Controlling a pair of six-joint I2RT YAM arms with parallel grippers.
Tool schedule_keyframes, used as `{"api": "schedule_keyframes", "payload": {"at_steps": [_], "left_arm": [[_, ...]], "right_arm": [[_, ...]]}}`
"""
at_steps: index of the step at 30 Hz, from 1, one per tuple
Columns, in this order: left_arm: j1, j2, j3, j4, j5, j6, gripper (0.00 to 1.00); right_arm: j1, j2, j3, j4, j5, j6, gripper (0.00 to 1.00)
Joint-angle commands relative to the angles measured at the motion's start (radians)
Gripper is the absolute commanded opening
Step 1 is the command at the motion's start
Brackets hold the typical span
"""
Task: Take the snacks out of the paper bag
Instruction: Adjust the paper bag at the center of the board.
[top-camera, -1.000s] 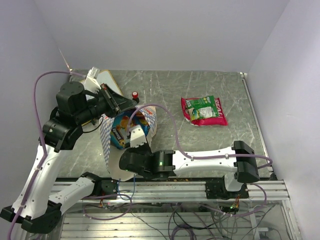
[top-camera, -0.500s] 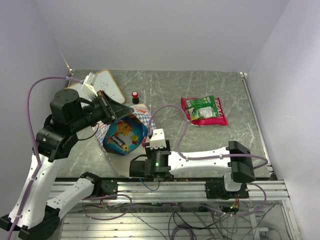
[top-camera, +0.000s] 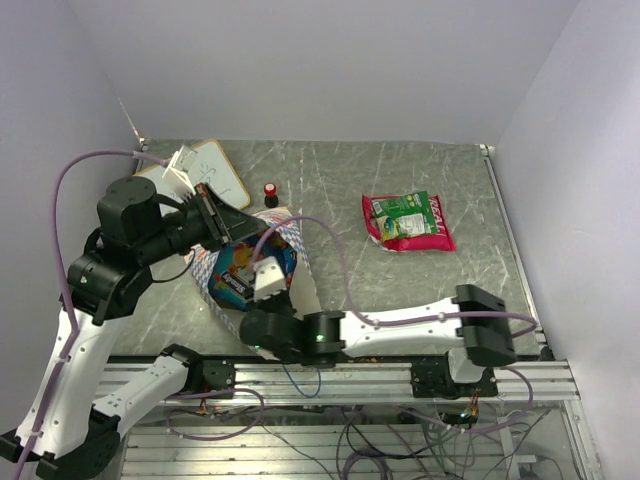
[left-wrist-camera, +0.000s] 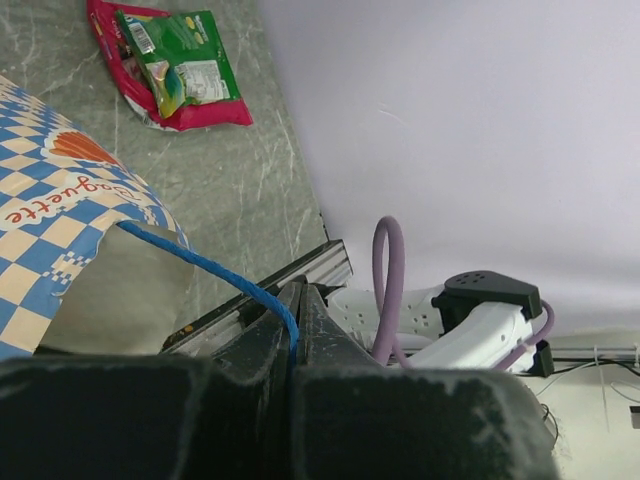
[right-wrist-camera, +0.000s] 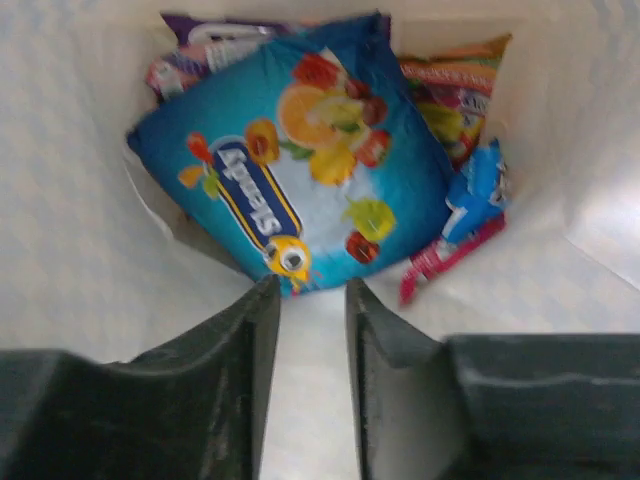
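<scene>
Top external view: the paper bag (top-camera: 300, 245) lies toward the near left corner of the desk (top-camera: 420, 290), mouth toward the near edge, with both arms at it. The left gripper (left-wrist-camera: 297, 300) has its jaws pinched tight on the bag's thin blue cord handle (left-wrist-camera: 200, 262), which runs taut from the checked band up into them. The right gripper (right-wrist-camera: 312, 290) is pointed nearly level into the bag's mouth, jaws a little apart with nothing between them, their tips just short of a big blue packet (right-wrist-camera: 300, 170) printed with fruit. Around that packet, inside the bag, lie a purple packet (right-wrist-camera: 215, 30), an orange one (right-wrist-camera: 450, 90) and a pink one (right-wrist-camera: 440, 260). Out on the desk, toward the right edge, a green packet (top-camera: 403, 215) lies on top of a red packet (top-camera: 430, 240). A white writing board (top-camera: 215, 170) sits by the far left corner, a small red-capped bottle (top-camera: 270, 190) just beside it.
</scene>
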Motion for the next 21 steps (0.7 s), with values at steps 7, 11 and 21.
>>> {"api": "schedule_keyframes", "payload": {"at_steps": [7, 11, 21], "left_arm": [[-0.004, 0.005, 0.152, -0.07, -0.052, 0.083, 0.07], [-0.004, -0.007, 0.131, -0.086, -0.057, 0.074, 0.07], [-0.004, -0.029, 0.123, -0.159, -0.076, 0.13, 0.07]], "right_arm": [[-0.108, 0.062, -0.042, 0.251, 0.065, -0.103, 0.15], [-0.147, 0.09, -0.08, 0.256, 0.052, -0.109, 0.1], [-0.155, 0.063, -0.001, -0.368, 0.169, 0.323, 0.11]]}}
